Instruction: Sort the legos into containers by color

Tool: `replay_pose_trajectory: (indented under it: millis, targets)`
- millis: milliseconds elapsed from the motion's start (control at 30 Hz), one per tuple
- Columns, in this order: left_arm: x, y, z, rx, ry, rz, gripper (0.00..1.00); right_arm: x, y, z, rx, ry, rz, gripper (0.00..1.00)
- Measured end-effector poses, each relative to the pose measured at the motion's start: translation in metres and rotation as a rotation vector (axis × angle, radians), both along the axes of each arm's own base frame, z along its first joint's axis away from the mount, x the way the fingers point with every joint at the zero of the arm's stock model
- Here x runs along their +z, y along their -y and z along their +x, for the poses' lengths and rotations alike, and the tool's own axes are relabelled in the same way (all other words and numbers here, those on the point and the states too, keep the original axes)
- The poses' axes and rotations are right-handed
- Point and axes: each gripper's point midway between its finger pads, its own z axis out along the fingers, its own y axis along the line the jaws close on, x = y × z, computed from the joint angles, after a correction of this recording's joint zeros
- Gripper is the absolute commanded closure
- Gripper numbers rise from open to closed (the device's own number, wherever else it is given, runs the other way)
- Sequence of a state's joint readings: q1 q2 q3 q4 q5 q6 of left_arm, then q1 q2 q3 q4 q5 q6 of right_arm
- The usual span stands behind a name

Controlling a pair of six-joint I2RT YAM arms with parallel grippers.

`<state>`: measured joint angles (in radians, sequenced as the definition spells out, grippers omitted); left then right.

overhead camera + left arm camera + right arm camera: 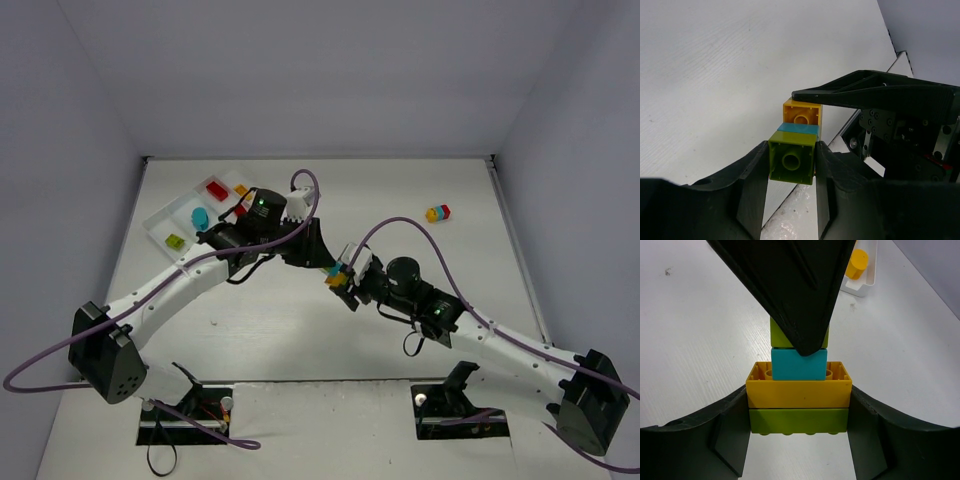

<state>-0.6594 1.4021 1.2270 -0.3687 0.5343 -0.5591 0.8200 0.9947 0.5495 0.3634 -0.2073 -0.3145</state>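
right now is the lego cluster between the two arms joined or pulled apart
Joined: the cluster shows lime, yellow, teal and lime bricks stacked flush, with no gap between them.

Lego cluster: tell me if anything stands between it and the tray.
No loose thing lies on the table between the cluster and the tray. Only the left arm runs along that line, covering the tray's right edge in the top view. The left gripper and right gripper both grip the cluster.
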Motion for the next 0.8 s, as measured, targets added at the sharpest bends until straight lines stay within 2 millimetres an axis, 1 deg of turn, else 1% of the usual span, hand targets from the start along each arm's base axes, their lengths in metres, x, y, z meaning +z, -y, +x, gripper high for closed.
replay_pose_trajectory:
  millis: [233,500,600,667,700,733,800]
  targets:
    - [0.003,-0.003,0.000,-0.024,-0.016,-0.031,0.84,0.002,-0.001,0.000,0.006,0.005,0.007,1.00]
    - [0.004,-0.008,0.005,-0.023,-0.006,-0.035,0.83,0.001,-0.001,-0.001,0.006,0.002,0.006,1.00]
    - [0.003,-0.014,0.008,-0.010,-0.001,-0.022,0.83,0.001,-0.001,-0.001,0.006,0.002,0.007,1.00]
    - [0.001,-0.027,0.015,0.038,0.003,0.001,0.83,0.002,-0.001,-0.001,0.005,0.001,0.009,1.00]
    - [0.001,-0.039,0.021,0.078,0.001,0.017,0.83,0.002,-0.001,-0.001,0.005,0.001,0.010,1.00]
    - [0.000,-0.054,0.029,0.130,0.002,0.036,0.83,0.002,-0.001,-0.001,0.005,0.001,0.011,1.00]
    - [0.000,-0.099,0.051,0.296,0.013,0.091,0.83,0.003,-0.001,-0.001,0.003,-0.001,0.014,1.00]
